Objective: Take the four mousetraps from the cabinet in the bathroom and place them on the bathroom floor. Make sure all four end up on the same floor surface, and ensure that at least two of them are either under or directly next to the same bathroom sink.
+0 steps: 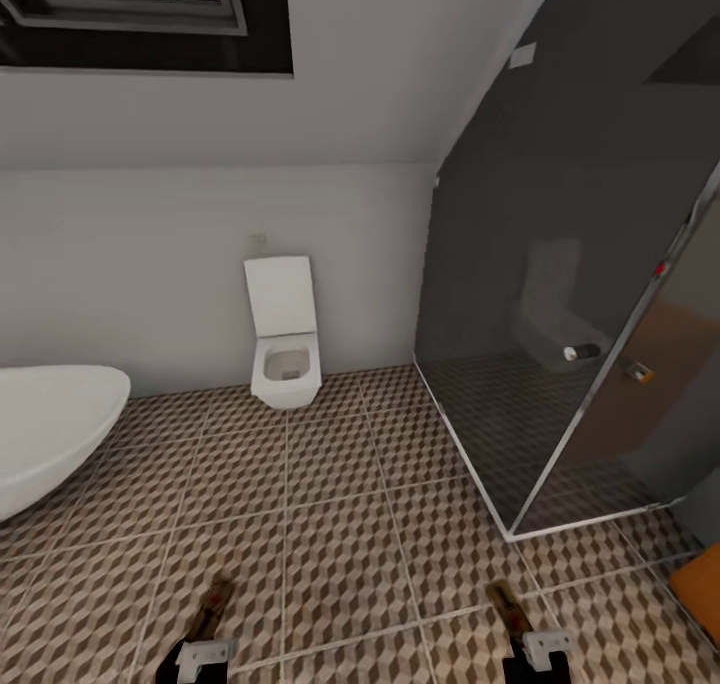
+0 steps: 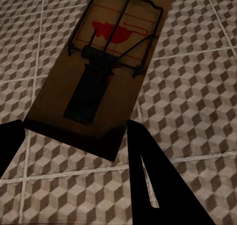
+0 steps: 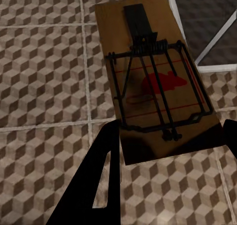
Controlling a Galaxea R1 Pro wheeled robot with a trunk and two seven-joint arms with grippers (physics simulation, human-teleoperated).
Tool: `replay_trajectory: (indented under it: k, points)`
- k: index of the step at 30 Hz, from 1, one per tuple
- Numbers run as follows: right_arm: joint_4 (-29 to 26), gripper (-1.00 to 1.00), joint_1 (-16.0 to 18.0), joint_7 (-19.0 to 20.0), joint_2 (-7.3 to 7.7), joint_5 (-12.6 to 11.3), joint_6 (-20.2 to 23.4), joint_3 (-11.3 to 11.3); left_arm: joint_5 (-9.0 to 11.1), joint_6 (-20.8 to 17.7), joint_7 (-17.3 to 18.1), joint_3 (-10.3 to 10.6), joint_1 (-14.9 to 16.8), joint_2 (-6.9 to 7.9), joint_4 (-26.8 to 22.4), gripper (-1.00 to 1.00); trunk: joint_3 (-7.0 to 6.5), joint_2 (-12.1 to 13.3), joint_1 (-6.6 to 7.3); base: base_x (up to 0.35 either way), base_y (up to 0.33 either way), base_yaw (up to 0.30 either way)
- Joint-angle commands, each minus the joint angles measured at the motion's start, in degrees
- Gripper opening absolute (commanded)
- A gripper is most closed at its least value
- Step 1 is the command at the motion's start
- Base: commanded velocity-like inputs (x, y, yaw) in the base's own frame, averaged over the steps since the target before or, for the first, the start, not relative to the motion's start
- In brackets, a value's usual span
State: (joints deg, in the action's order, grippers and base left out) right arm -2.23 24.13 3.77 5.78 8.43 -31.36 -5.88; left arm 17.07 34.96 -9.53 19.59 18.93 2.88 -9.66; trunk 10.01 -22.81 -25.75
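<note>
Nearest the head camera, the left pincer (image 1: 205, 654) is clenched on a flat brown wooden mousetrap (image 2: 101, 67) with dark wire bar and red mouse print; the board juts forward past the fingertips (image 2: 148, 180), held by its near end. Beyond and to the left of this pincer sits the white oval bathtub (image 1: 50, 429). Ahead, between the two pincers, the white wall-hung toilet (image 1: 284, 344) stands against the pale wall, well apart from both. Below both pincers lies the cube-patterned brown, beige and white tiled bathroom floor (image 1: 330, 504). The right pincer (image 1: 535, 654) likewise grasps a second brown wire-sprung mousetrap (image 3: 153, 82) by its near end. Beyond and to the right of it stands the dark glass shower enclosure (image 1: 560, 344).

Risk, as judged: each board is pinched only at one end, so a jolt while travelling could twist or drop it. No sink appears here; releasing now would likely leave the traps away from the sink the task requires.
</note>
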Motion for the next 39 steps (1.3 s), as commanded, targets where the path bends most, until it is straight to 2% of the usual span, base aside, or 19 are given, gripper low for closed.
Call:
replay_trajectory:
  k: [1, 21, 39]
  points:
    - [0.0, -1.00, 0.0, 0.4, 0.02, 0.3, -0.2, -0.5, 0.2, 0.1, -0.6, 0.5, 0.1, 0.02, 0.0, -1.00, 0.11, -0.1, -0.03, 0.000, 0.000, 0.260]
    - [0.0, -1.00, 0.0, 0.4, 0.08, 0.3, -0.3, -0.5, 0.2, 0.1, -0.6, 0.5, 0.1, 0.02, 0.0, -1.00, 0.11, -0.1, -0.03, 0.000, 0.000, 0.204]
    - [0.0, -1.00, 0.0, 0.4, 0.10, 0.3, -0.3, -0.5, 0.2, 0.1, -0.6, 0.5, 0.1, 0.02, 0.0, -1.00, 0.11, -0.1, -0.03, 0.039, 0.017, 0.011]
